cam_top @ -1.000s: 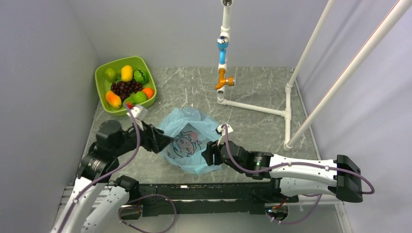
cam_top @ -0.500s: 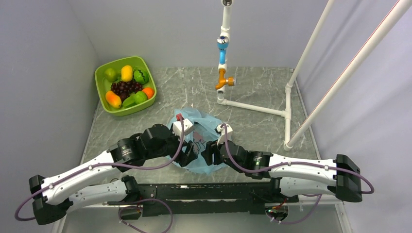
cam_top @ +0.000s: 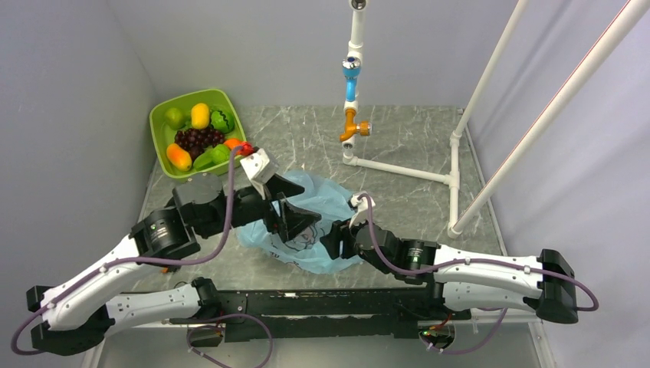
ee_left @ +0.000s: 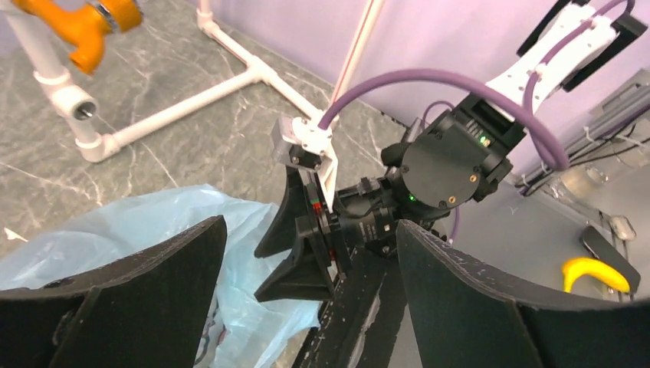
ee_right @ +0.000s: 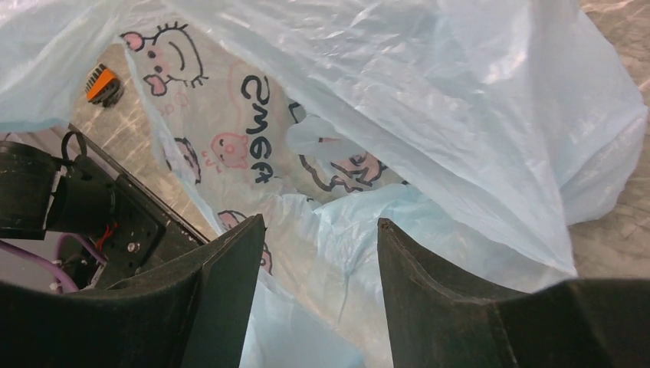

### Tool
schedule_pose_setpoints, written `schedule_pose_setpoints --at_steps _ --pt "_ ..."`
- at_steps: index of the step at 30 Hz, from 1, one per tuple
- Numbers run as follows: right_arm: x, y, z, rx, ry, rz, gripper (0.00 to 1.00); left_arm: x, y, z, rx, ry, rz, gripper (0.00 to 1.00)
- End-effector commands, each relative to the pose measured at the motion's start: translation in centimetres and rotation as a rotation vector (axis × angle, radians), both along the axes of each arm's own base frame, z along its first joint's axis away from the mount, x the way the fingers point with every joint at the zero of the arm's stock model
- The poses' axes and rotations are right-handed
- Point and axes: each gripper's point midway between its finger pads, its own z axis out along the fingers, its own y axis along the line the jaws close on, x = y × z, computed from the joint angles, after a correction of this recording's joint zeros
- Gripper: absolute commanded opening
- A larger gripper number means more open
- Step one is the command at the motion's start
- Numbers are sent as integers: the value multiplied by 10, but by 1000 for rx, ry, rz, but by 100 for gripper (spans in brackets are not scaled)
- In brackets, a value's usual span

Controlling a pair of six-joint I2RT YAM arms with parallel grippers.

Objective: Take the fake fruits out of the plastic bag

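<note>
Along the near edge a black rail [cam_top: 306, 305] carries both arm bases. Just beyond it the right pincer [cam_top: 335, 239] reaches in from the right to the near right edge of the plastic bag [cam_top: 326, 195], which lies crumpled on the grey marbled desk [cam_top: 414, 138], in the middle of its near half, between the two arms. In the right wrist view that pincer's fingers [ee_right: 222, 299] stand partly apart, and the pale blue film with its cartoon faces and dark lettering fills the view beyond the gap; no film shows clamped between the tips. The left arm stretches across from the left and its left pincer [cam_top: 297, 211] hangs over the bag's left part, pointing toward the right pincer; its fingers [ee_left: 146, 291] are spread wide with nothing between them, and through the gap the left wrist view shows the other pincer's dark fingers at the bag's edge. Farther back, in the far left corner of the desk and clear of the bag, a lime-green tub [cam_top: 157, 130] holds the toy fruits [cam_top: 200, 116]: yellow, green, a striped dark-green one, orange ones, lying around a bunch of dark grapes [cam_top: 198, 139]. At the far side a white pipe frame [cam_top: 398, 170] stands on the desk, with an orange fitting [cam_top: 352, 127] and a blue fitting [cam_top: 349, 83] on its upright post
</note>
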Motion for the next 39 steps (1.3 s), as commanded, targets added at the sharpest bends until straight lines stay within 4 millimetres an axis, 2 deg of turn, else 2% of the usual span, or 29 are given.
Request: schedule_pose_setpoints --at_steps 1,6,13,17,19,21,24,28,30,32,33,35,39 --pt "5 -12 8 39 -18 -53 59 -9 -26 -37 93 108 -104 86" --pt "5 -21 7 47 -19 -72 58 -2 -31 -102 220 253 -47 79" --pt "4 -22 1 46 -7 -76 58 10 -12 -189 331 391 131 70" --pt "6 -21 1 37 -16 -83 57 40 -2 -224 352 373 322 76" --pt "14 -32 2 12 -20 -153 57 59 2 -235 330 332 420 78" --pt "18 -42 0 -33 -23 -203 58 75 -5 -238 300 290 456 80" --pt "23 -48 7 -108 -52 -215 60 100 -3 -246 297 296 550 85" --pt "26 -53 34 -196 -102 -194 78 123 -1 -247 281 315 589 85" --pt "28 -61 46 -220 -128 -199 86 128 0 -241 262 299 600 84" --pt "28 -64 52 -225 -160 -182 98 130 0 -236 234 283 595 84" --pt "29 -64 51 -231 -172 -177 99 131 0 -232 216 282 590 83" --pt "31 -58 46 -225 -177 -152 99 131 0 -227 198 273 587 82" --pt "39 -29 37 -139 -150 -92 99 128 1 -223 172 263 575 82"
